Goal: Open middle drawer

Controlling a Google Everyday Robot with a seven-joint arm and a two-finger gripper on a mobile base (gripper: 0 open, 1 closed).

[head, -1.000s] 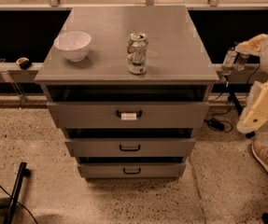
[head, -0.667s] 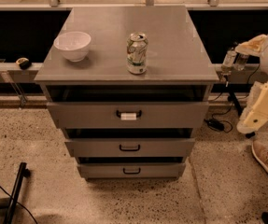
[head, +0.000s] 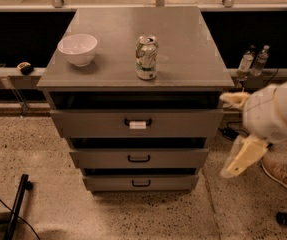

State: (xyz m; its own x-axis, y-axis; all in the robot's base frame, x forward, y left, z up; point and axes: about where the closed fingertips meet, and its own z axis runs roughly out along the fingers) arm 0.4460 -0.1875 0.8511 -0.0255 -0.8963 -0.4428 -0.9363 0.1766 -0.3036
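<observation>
Step in hand is judged to be the approach. The gripper (head: 234, 100) is seen just right of the cabinet (head: 193, 44), about level with the upper edge of the top drawer (head: 93, 124), apart from every drawer front and well away from any handle. It is released, not clenched. The middle drawer (head: 183, 158) is located second from the top, below the top drawer and above the bottom drawer (head: 173, 183), and is judged not yet pulled out. For the step to be done well, the gripper should be brought down and left, round to the near side of the cabinet, and lined up square on the loop handle (head: 139, 158) at the centre of the middle front. The handle bearing the white tag (head: 137, 125) one row up is to be avoided, as is the handle one row down. The loop is small and shallow, so a centred hold is advised, followed by a straight pull toward the near side. A skewed pull could be expected to bind the drawer or slip off the loop. The bowl (head: 77, 48) and can (head: 146, 57) on the cabinet top are best left undisturbed, so jerks should be kept out of the pull. Middle drawer as observed: wide flat grey front, dull metal finish, one small dark loop handle, a dark shadowed band above its upper edge. Nothing of the interior is visible.
</observation>
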